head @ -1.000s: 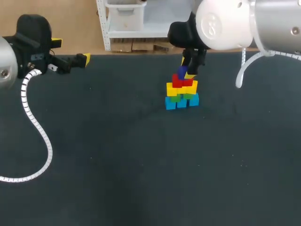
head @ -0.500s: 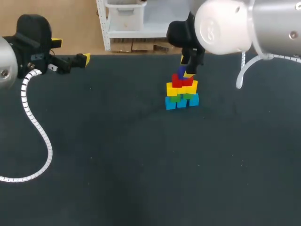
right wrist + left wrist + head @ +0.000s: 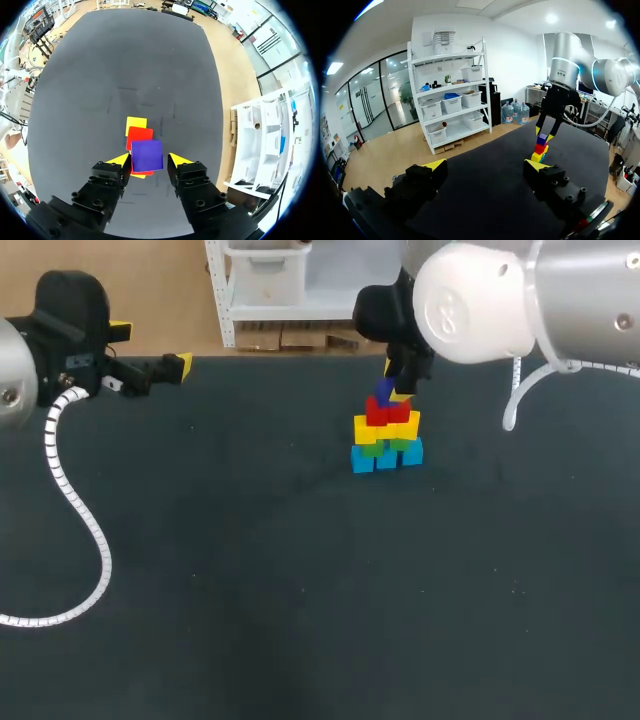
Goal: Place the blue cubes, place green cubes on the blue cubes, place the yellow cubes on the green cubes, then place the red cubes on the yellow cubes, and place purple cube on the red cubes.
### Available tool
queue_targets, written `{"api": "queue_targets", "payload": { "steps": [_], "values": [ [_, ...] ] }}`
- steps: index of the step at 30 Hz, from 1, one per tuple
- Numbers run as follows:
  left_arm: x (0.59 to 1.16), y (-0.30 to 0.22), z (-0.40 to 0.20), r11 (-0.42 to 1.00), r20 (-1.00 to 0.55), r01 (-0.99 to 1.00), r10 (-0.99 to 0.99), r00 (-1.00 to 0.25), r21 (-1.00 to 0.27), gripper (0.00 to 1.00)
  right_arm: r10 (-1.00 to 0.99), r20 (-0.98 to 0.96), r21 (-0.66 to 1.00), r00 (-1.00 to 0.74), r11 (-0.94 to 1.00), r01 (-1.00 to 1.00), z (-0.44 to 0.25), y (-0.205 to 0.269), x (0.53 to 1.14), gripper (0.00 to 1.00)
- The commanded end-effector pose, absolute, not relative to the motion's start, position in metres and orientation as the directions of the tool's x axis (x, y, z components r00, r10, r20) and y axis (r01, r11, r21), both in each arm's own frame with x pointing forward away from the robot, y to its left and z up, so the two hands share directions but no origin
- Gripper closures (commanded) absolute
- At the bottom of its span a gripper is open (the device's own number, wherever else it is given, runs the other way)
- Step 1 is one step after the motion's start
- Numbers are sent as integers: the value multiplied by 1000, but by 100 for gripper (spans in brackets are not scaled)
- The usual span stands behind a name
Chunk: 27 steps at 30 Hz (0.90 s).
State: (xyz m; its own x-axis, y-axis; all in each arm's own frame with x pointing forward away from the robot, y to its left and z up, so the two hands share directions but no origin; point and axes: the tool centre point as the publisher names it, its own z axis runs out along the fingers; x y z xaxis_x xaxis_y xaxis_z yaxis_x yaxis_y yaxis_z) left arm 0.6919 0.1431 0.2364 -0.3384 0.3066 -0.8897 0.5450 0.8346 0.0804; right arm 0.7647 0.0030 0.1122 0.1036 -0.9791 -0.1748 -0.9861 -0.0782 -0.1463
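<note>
A stack stands at the table's far middle: blue cubes (image 3: 387,456) at the base, then green cubes (image 3: 384,446), yellow cubes (image 3: 388,428) and red cubes (image 3: 386,412). The purple cube (image 3: 384,393) sits on top. My right gripper (image 3: 397,390) hangs straight over the stack. In the right wrist view the purple cube (image 3: 147,155) lies between its fingertips (image 3: 123,160), with a thin gap on either side, so the right gripper (image 3: 149,159) is open. My left gripper (image 3: 150,370) is open and empty at the far left, well away from the stack (image 3: 539,147).
My left arm's white cable (image 3: 75,510) loops over the table's left side. The table's far edge (image 3: 300,353) runs just behind the stack.
My right arm has shifted slightly to the left above the stack. The purple cube and the stack have kept their place. The left arm has not moved.
</note>
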Motion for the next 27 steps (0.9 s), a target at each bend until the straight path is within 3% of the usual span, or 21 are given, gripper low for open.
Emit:
{"api": "queue_targets", "payload": {
  "steps": [1,2,3,4,5,17,27],
  "values": [
    [693,147,236,816,-893,575,305,-332,65,0,-978,-181,-152,102,-75,-986,113,1,762,51],
    [693,147,236,816,-893,575,305,-332,65,0,-978,-181,-152,102,-74,-986,113,1,762,45],
    [693,147,236,816,-893,575,305,-332,65,0,-978,-181,-152,102,-74,-986,112,0,762,32],
    [693,147,236,816,-893,575,305,-332,65,0,-978,-182,-151,102,-74,-986,112,0,761,12],
    [693,147,236,816,-893,575,305,-332,65,0,-978,-182,-151,101,-74,-986,112,0,761,0],
    [693,147,236,816,-893,575,305,-332,65,0,-972,-229,-156,60,-24,-987,122,-14,761,0],
    [693,147,236,816,-893,575,305,-332,65,0,-942,-335,-195,-36,107,-975,152,-53,759,0]
  ]
}}
